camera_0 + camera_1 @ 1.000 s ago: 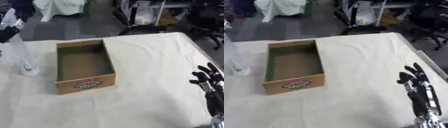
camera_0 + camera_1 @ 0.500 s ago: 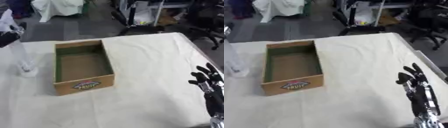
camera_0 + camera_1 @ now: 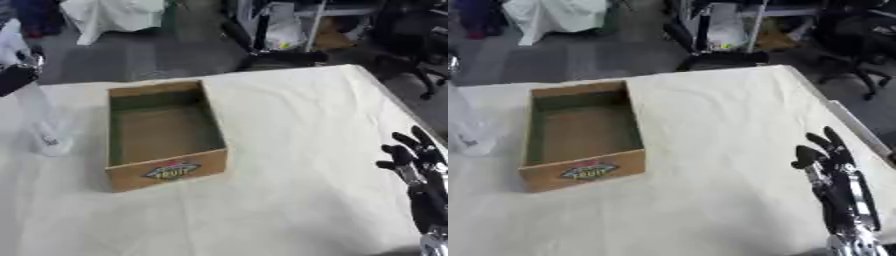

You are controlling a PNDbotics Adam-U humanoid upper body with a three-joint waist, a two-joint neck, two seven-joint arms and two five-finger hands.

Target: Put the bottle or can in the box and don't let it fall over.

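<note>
Clear plastic bottle (image 3: 39, 120) standing upright on the cream tablecloth (image 3: 289, 125), just left of the cardboard box (image 3: 163, 132) and outside it. Left hand (image 3: 16, 77) at the bottle's upper part near the left edge, mostly out of view; grip on the bottle impossible to tell. Box open-topped, empty, with a fruit label (image 3: 171, 171) on its near wall. Right hand (image 3: 829, 165) idle at the lower right, fingers straight and pointing up, holding nothing.
</note>
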